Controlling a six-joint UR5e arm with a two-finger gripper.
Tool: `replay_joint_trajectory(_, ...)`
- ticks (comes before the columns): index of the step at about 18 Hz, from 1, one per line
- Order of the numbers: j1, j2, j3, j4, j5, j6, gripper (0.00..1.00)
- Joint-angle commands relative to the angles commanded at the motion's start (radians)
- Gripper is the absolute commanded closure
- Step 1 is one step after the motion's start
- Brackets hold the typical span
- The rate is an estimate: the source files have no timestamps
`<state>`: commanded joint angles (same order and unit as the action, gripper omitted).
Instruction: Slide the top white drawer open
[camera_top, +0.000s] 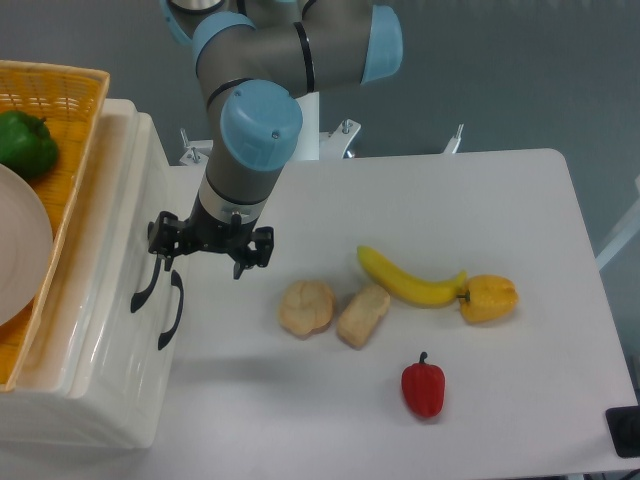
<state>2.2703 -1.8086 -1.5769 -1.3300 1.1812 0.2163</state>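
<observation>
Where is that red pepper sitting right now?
The red pepper lies on the white table, toward the front right of the camera view, below the banana and apart from it.

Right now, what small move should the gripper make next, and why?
Probably close the gripper on the top drawer's handle. Its fingers look open, one of them at the handle's upper end, and the top drawer is still shut.

We note the top white drawer (105, 270): glossy cream plastic; basket (70, 100): rough woven wicker; table (500, 220): smooth, matt.
</observation>
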Motion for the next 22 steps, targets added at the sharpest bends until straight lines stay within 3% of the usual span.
replay_joint_trajectory(22, -0.018, -0.011, -0.012, -0.009, -0.005, -0.003, 0.0)
